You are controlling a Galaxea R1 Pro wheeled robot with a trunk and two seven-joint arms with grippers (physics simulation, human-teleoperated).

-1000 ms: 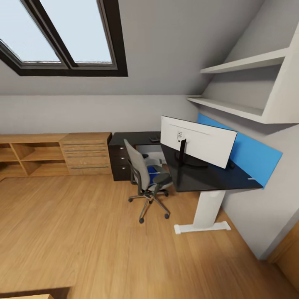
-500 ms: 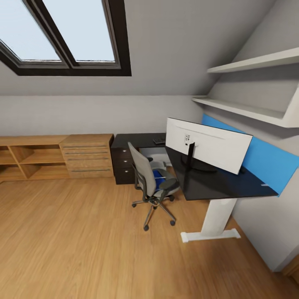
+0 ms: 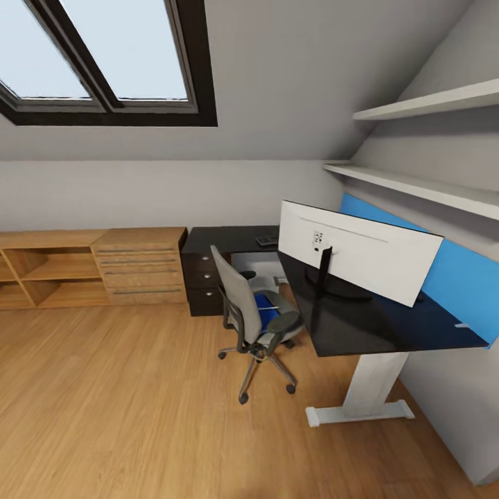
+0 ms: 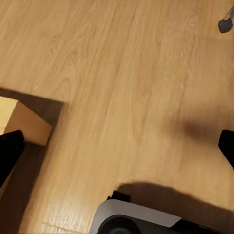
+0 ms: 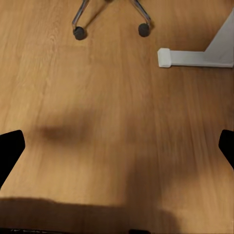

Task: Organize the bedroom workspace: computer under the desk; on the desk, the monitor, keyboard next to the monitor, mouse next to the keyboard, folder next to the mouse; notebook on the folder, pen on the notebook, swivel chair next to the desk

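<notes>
The black-topped desk (image 3: 364, 320) runs along the right wall. The monitor (image 3: 360, 254) stands on it with its pale back toward me. The grey swivel chair (image 3: 244, 310) is pulled up at the desk's inner corner, and the blue folder (image 3: 264, 303) lies on its seat. A dark flat thing, probably the keyboard (image 3: 267, 240), lies on the desk's far wing. A pale box under the desk may be the computer (image 3: 254, 265). My left gripper (image 4: 117, 148) and right gripper (image 5: 117, 146) hang open over bare floor, holding nothing. The chair's casters (image 5: 78, 33) lie ahead of the right one.
An oak dresser (image 3: 142, 267) and open oak shelves (image 3: 41, 272) line the back wall. The desk's white foot (image 3: 360, 412) rests on the floor. A blue wall panel (image 3: 454, 277) and wall shelves (image 3: 416, 186) hang above the desk. A wooden box corner (image 4: 27, 126) is near my base.
The whole head view has shifted: the camera has come closer to the desk and chair, which look larger. Nothing in the room itself has moved.
</notes>
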